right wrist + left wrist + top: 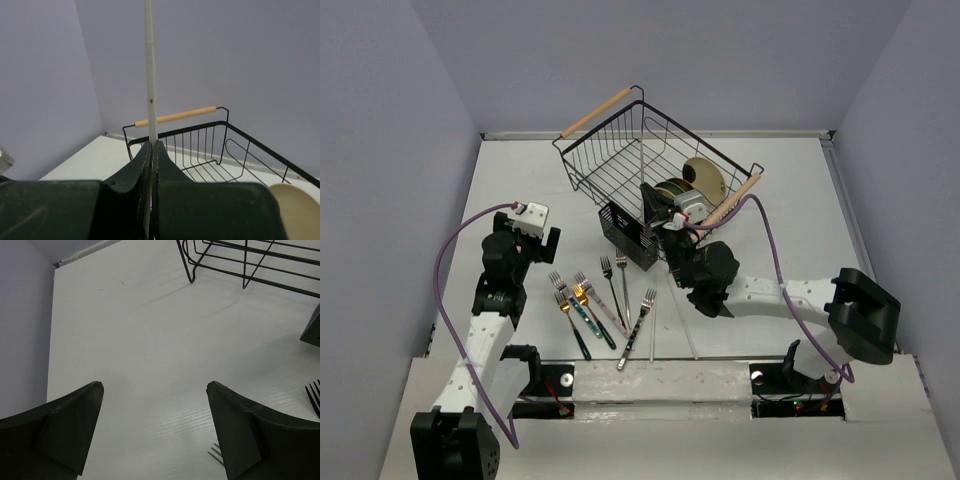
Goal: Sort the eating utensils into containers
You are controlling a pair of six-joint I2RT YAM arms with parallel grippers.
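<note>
Several forks lie on the white table in front of the arms: a gold-headed one [582, 296], a silver one [558, 283], a dark one [610, 284] and a silver one [639, 327] among them. The small black caddy [621, 233] stands beside the wire basket. My right gripper [651, 207] is above the caddy. In the right wrist view it [151, 145] is shut on a slim pale chopstick that points straight up. My left gripper [531, 228] is open and empty over bare table, left of the forks. Fork tines [216, 452] show by its right finger [245, 425].
A big black wire basket [620, 150] with wooden handles stands tilted at the back. It holds a cream plate [706, 180] and dark plates [674, 190]. The caddy's corner [312, 327] and dark fork tines [314, 395] show in the left wrist view.
</note>
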